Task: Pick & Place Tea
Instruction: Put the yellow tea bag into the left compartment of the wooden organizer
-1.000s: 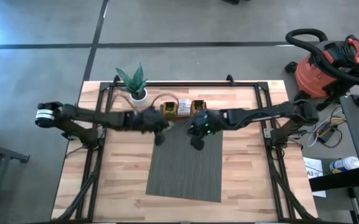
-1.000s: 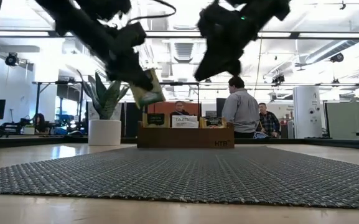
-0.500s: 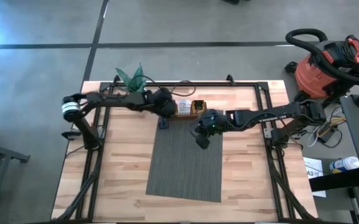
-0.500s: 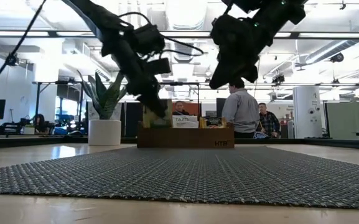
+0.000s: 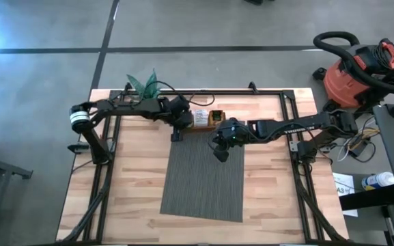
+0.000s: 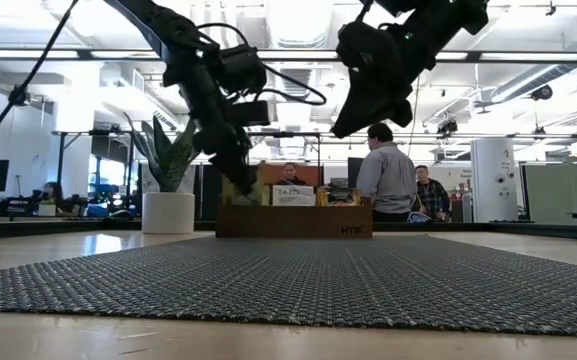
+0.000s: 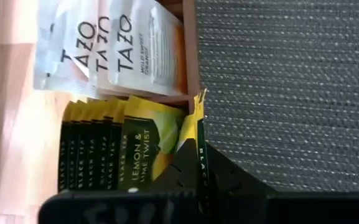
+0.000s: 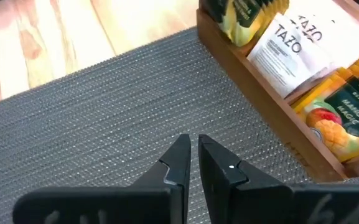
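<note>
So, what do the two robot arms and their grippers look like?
Both arms are slim, dark and jointed. The left arm has a white band near its base, with black cables looping at the wrist. The right arm bears white lettering. The right gripper has two dark, tapering fingers.

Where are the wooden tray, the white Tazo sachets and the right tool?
wooden tray [image 8: 272, 118]: right wrist view, on its long side wall facing the mat.
white Tazo sachets [image 7: 139, 53]: left wrist view, on the front sachet's face.
right tool [image 8: 193, 163]: right wrist view, midway between its fingertips.

Open-plan office-lab: ceiling lights [image 6: 288, 52], seated people [image 6: 388, 180], shop vacuum [image 5: 360, 72].
</note>
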You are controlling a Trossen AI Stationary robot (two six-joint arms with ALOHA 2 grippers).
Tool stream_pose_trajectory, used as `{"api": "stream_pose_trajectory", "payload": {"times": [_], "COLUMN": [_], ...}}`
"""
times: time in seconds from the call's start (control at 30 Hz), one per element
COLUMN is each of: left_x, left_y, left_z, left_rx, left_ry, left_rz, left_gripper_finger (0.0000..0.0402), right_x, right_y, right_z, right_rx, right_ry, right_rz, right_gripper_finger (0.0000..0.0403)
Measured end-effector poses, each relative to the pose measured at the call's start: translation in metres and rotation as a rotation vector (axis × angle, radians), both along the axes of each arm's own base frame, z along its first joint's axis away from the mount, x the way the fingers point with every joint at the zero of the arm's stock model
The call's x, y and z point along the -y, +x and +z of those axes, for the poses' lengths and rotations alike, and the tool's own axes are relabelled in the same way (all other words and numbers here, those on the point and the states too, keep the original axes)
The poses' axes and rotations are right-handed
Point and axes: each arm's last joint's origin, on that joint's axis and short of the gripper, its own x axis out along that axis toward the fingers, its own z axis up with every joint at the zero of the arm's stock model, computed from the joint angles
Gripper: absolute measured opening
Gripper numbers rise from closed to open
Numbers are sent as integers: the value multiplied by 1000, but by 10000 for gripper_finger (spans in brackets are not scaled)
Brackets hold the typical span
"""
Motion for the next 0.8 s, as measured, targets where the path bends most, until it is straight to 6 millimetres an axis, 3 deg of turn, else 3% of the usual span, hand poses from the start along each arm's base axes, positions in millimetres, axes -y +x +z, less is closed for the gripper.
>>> {"api": "stream_pose_trajectory", "payload": {"times": [0.6,0.8], "left_x": [-15,-15], "left_y": [-4,-4], "left_z": [-9,-11], "left_rx": [44,38], "left_ry": [-3,33], "left_rz": [135,165], "left_gripper_finger": [2,57], "right_x": [0,0], "right_y": [0,0], "right_z": [0,0], "right_rx": [6,7], "right_ry": [11,11], "right_rz": [-15,-15], "right_gripper_finger": [33,34]}}
